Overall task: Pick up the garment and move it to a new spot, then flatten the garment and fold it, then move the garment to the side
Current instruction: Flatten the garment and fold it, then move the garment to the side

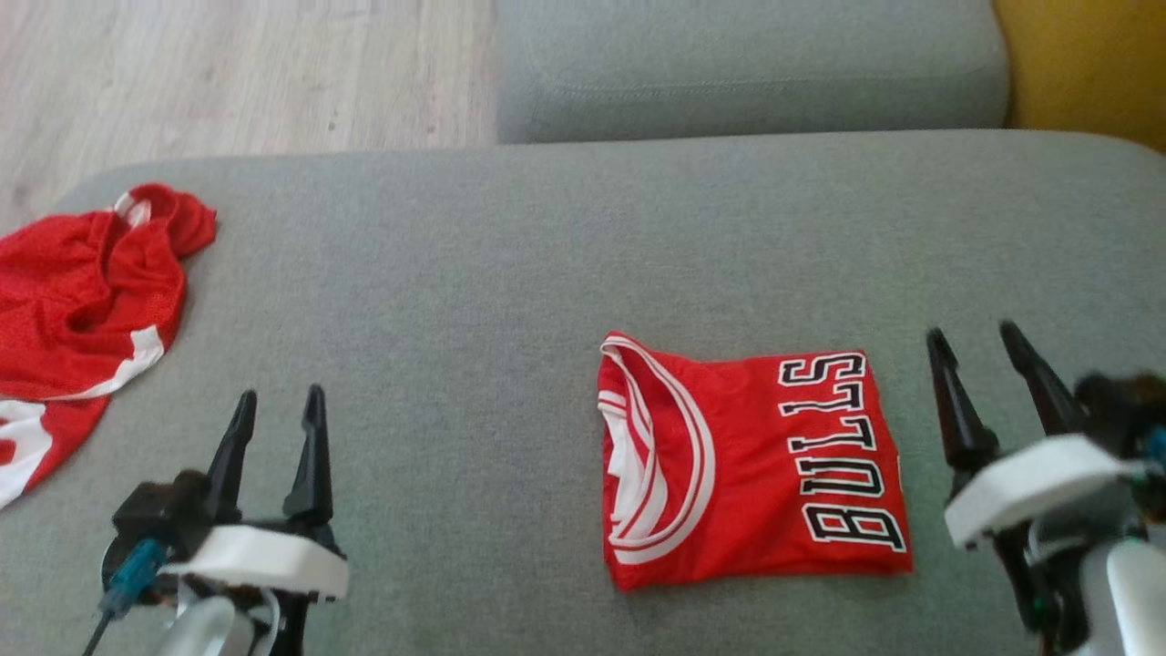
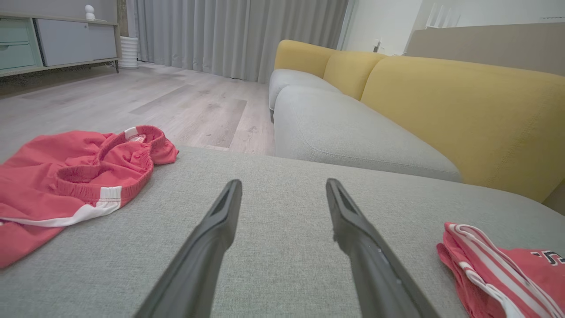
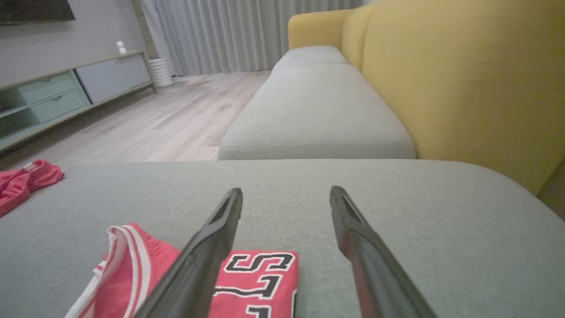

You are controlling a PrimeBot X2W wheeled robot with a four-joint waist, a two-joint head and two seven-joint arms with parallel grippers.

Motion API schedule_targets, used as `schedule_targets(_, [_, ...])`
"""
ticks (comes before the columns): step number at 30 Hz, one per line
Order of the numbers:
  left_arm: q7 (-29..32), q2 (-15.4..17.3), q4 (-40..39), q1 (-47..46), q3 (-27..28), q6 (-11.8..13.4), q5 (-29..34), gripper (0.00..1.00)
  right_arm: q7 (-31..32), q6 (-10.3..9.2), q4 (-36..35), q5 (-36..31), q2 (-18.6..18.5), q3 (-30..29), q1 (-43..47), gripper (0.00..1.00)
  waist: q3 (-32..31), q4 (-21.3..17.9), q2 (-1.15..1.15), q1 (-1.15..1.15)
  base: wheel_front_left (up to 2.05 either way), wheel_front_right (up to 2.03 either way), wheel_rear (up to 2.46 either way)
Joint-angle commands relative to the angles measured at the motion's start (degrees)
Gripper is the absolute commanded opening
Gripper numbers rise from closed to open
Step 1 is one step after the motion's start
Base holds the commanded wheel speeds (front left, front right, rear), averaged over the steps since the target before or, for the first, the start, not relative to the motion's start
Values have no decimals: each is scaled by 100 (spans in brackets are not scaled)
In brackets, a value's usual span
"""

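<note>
Jersey (image 1: 751, 465): folded, flat on grey cushion (image 1: 437, 292), BULLS lettering up.
Left gripper (image 1: 281, 394): spread wide, empty.
Right gripper (image 1: 971, 331): spread wide, empty, just beside jersey.
Far left: crumpled red heap (image 1: 82, 301), probably shorts.

**Mesh, Weave, Wood Grain and Matt Plastic**

The folded red mesh jersey with black-and-white lettering (image 1: 756, 474) is thin, finely perforated cloth with a faint sheen, and its white trim looks smoother. The crumpled red shorts with white stripes (image 1: 82, 301) look like similar mesh. The grey sofa seat (image 1: 455, 301) is coarse, matt woven fabric, and the yellow backrest (image 2: 463, 115) is matt cloth too. The pale floor (image 1: 228, 73) shows dull wood grain. The left gripper (image 1: 281, 392) and right gripper (image 1: 971, 329) have dark, matt, plastic-looking fingers and smooth white casings.
</note>
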Motion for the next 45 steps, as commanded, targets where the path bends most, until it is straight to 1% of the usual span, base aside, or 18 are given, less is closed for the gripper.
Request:
schedule_targets(1, [-69, 89, -192, -141, 322, 8, 79, 100, -241, 40, -158, -95, 34, 35, -67, 100, -85, -46, 0, 0, 0, 0, 0])
schedule_targets(3, [-70, 55, -234, -23, 378, 13, 145, 100, -468, 40, -74, -151, 84, -35, 47, 100, -134, -66, 0, 0, 0, 0, 0])
schedule_targets(10, [-70, -58, -311, 226, 492, 17, 313, 100, -724, 40, 183, -178, 150, -14, 164, 100, -210, -92, 0, 0, 0, 0, 0])
schedule_targets(15, [-70, -123, -323, 283, 563, -13, 386, 100, -702, 40, 347, -118, 137, 109, 176, 100, -225, -104, 0, 0, 0, 0, 0])
schedule_targets(29, [-71, -150, -295, 227, 641, -45, 468, 100, -554, 40, 400, -25, 132, 239, 102, 100, -157, -201, 0, 0, 0, 0, 0])
schedule_targets(31, [-71, -144, -307, 211, 643, -41, 472, 100, -339, 40, 423, 35, 157, 225, 49, 100, -139, -204, 0, 0, 0, 0, 0])
schedule_targets(35, [-71, -132, -370, 171, 664, -20, 477, 100, 326, 40, 440, 168, 173, 321, -206, 100, -19, -239, 0, 0, 0, 0, 0])
schedule_targets(39, [-71, -133, -424, 77, 649, -19, 501, 100, 1415, 40, 734, 176, 154, 351, -542, 100, 138, -225, 0, 0, 0, 0, 0])
schedule_targets(41, [-70, -141, -436, 4, 632, -31, 513, 100, 1711, 40, 882, 120, 144, 338, -738, 100, 225, -192, 0, 0, 0, 0, 0])
schedule_targets(45, [-70, -153, -446, -141, 605, -55, 545, 100, 2242, 40, 1412, 66, 239, 267, -1003, 100, 384, -127, 0, 0, 0, 0, 0])
